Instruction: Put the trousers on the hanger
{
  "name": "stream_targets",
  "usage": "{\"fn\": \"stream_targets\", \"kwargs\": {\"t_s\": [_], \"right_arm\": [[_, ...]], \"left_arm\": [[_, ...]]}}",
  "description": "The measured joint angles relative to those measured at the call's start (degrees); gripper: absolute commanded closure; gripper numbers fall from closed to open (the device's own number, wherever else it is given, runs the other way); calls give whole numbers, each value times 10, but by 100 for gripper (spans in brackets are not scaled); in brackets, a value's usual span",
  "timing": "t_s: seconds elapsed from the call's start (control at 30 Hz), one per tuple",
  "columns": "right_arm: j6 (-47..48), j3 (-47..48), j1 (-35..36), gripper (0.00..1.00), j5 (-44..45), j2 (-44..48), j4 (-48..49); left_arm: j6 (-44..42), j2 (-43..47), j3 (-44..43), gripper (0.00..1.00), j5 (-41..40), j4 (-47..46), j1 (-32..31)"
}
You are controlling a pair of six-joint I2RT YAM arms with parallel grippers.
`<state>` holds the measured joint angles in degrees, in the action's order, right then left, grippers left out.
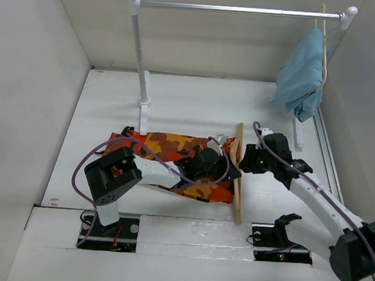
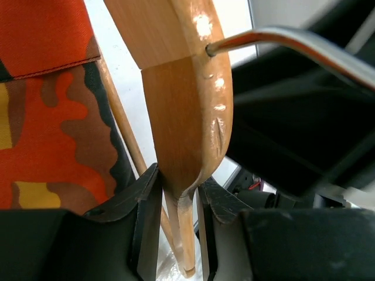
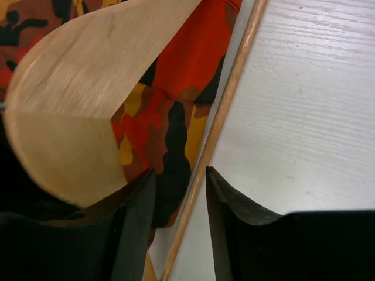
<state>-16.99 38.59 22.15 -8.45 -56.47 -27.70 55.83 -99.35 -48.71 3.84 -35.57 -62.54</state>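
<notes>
White table (image 1: 177, 101) held the trousers (image 1: 168, 145), spread flat just left of the left gripper (image 2: 177, 190), which was clamped narrow on the hanger (image 2: 187, 105) below its hook (image 2: 293, 41). Right gripper (image 3: 180, 181) stood part open, 2 fingers either side of the crossbar (image 3: 228, 99), trousers to its left.

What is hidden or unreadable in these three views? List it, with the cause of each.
- Top view: where the hanger is held, covered by the left arm; part of the trousers, under that arm.
- Left wrist view: the metal hook, blurred and cut off by the right edge.
- Right wrist view: both ends of the crossbar, cut off by the frame; whether the right gripper touches it.
</notes>
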Motion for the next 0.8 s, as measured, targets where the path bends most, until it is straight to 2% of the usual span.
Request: {"fn": "stream_targets", "kwargs": {"t_s": [0.17,0.6,0.7,0.73,0.8], "right_arm": [[-16,-30,0,47,-17,-78,94],[-48,-76,8,49,-34,-195,280],[-66,-82,16,75,-51,-235,329],[-70,-83,19,92,-56,-242,342],[-80,-85,25,100,-65,-248,357]], "left_arm": [[-7,0,1,100,-6,9,0],[-12,13,5,100,-29,42,3],[-13,19,8,100,-39,47,3],[-14,21,9,100,-42,49,2],[-16,23,9,100,-49,53,0]]}}
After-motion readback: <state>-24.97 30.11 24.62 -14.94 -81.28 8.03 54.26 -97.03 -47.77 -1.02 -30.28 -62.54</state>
